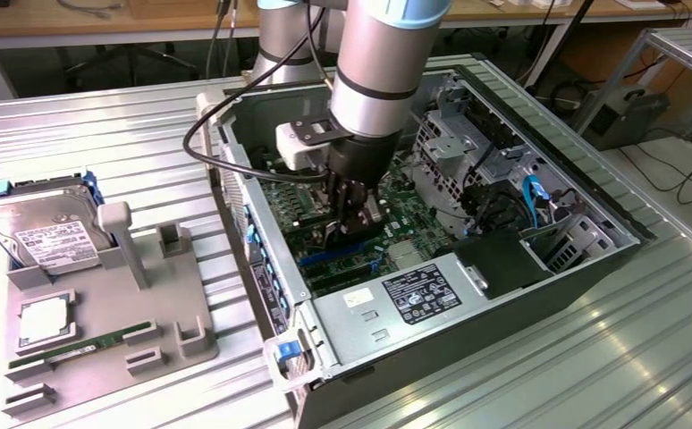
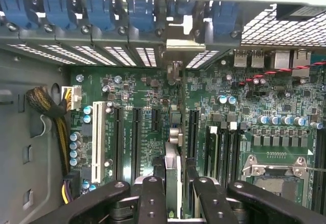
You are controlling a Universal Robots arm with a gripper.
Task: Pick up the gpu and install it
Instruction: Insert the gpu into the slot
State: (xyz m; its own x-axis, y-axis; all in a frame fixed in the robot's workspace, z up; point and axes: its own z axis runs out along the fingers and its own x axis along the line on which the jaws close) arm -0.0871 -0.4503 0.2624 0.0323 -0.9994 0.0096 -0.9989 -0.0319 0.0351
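**Card gripped and down inside the case**

You've got the gripper [image 1: 349, 234] deep inside the open computer case [image 1: 585, 268], arm coming straight down through the open side. The fingers [image 2: 153, 198] are clamped on the gpu [image 2: 173, 183], one on each face, and the card stands on edge between them, thin and upright. In the wrist view you're looking right along the top edge of the card, running away from the gripper toward the case's rear wall, where its silver end bracket [image 2: 178, 45] sits up among the blue slot clips [image 2: 137, 10]. The card lines up over the green motherboard [image 2: 254, 102], between two of the long black expansion slots [image 2: 136, 137]; whether it is seated in a slot or just above one, you can't tell from here. The white slot [image 2: 98, 137] lies off to one side, the CPU socket [image 2: 275, 168] to the other.

In the exterior view, the case lies on its side on the ribbed metal table [image 1: 107, 143], power supply [image 1: 424, 290] at its near end. Over by the table's edge on the exterior view's left, the grey parts fixture [image 1: 143, 313] holds the silver hard drive [image 1: 42, 228] and the green memory stick [image 1: 78, 349], both well apart from the gripper.
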